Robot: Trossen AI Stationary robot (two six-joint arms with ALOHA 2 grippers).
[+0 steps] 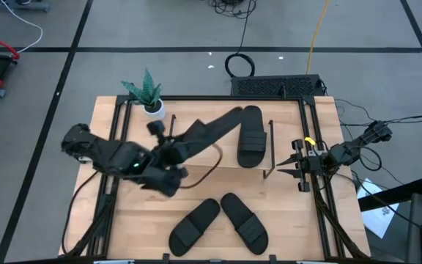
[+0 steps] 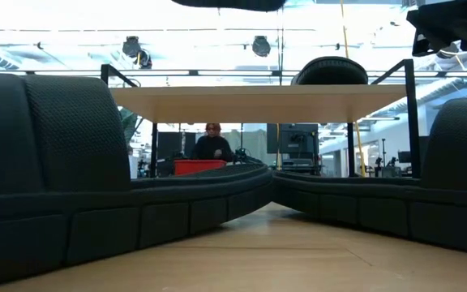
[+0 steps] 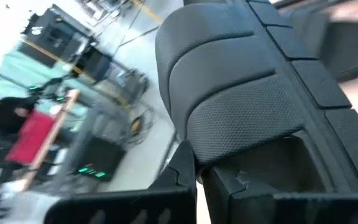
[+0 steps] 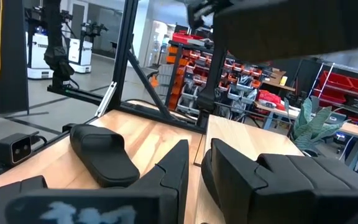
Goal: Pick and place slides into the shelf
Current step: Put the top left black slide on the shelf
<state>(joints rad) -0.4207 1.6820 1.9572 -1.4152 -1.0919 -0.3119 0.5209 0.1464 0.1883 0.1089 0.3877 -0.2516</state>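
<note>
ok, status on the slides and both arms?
Left gripper shut on a slide, carrying it over the shelf. One slide on the shelf top, two on the table. Right gripper waiting at the shelf's right end.

Black slides point(image 1: 250, 137) with ribbed straps were observed; the shelf point(image 1: 196, 125) was light wood, black-framed.

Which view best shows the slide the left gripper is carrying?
The high view: the carried slide shows whole, held by the left gripper beside the slide on the shelf. The left wrist view shows only its ribbed strap and the side of its sole up close. The low view shows just a dark underside at the top edge.
</note>
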